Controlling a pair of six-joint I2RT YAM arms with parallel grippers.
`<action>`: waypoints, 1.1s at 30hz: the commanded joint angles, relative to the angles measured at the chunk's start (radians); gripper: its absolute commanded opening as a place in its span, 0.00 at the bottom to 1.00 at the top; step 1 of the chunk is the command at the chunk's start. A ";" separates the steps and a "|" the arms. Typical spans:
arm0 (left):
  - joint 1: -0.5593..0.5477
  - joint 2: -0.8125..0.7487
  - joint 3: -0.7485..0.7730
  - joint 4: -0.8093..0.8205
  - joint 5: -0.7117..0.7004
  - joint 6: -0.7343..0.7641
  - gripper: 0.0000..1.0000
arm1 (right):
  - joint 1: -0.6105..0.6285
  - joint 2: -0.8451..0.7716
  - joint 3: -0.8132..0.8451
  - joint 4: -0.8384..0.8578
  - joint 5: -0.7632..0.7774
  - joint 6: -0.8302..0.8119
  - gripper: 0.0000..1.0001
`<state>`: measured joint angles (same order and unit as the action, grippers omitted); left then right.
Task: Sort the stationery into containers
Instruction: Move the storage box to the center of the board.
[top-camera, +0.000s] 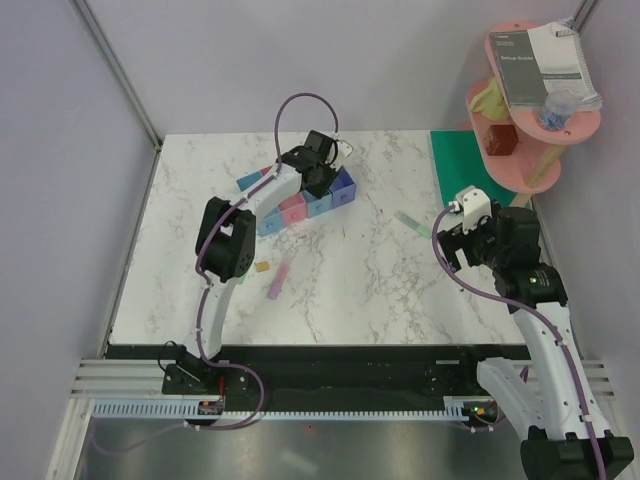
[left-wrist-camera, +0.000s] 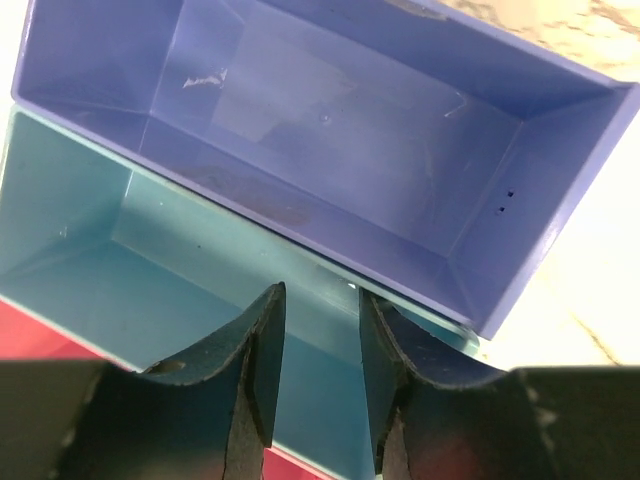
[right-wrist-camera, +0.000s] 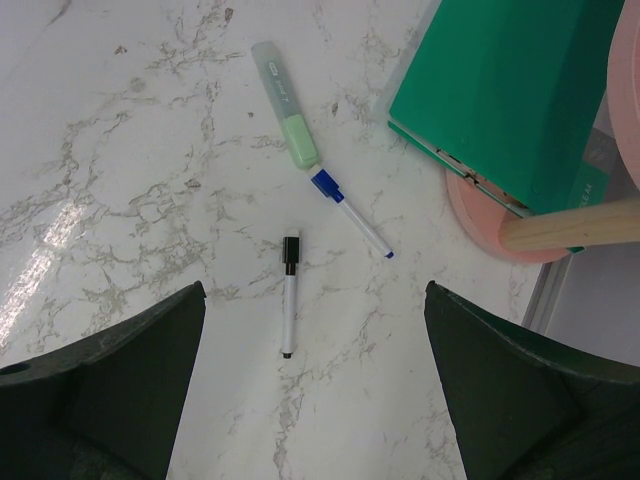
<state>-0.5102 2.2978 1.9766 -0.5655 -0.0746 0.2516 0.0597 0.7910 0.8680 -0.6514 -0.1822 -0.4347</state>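
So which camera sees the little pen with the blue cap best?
The right wrist view: the blue-capped pen lies whole beside the green highlighter. The top view leaves it too small to spot; the left wrist view misses it.

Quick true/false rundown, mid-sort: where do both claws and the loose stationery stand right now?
1. The dark blue plastic bin looks empty. True.
2. The left claw holds a pen. False: nothing sits between its fingers. It hovers over the light blue plastic bin.
3. The right claw is wide open above the white marble table. True.
4. The pale green highlighter lies in a bin. False: it lies on the table.
5. The black-capped thin pen touches the blue-capped thin pen. False: they lie apart.
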 joint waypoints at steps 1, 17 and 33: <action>-0.056 -0.001 -0.033 0.021 0.070 0.067 0.43 | 0.002 -0.016 0.011 -0.005 -0.008 -0.004 0.98; -0.122 -0.103 0.020 0.159 -0.180 -0.008 0.42 | 0.000 -0.033 -0.004 -0.027 -0.043 0.027 0.98; -0.087 -0.173 0.100 -0.235 -0.258 -0.380 0.76 | 0.000 -0.062 0.025 -0.054 -0.045 0.014 0.98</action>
<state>-0.6216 2.1052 2.0430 -0.6273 -0.3187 0.0391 0.0597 0.7330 0.8642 -0.7052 -0.2111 -0.4194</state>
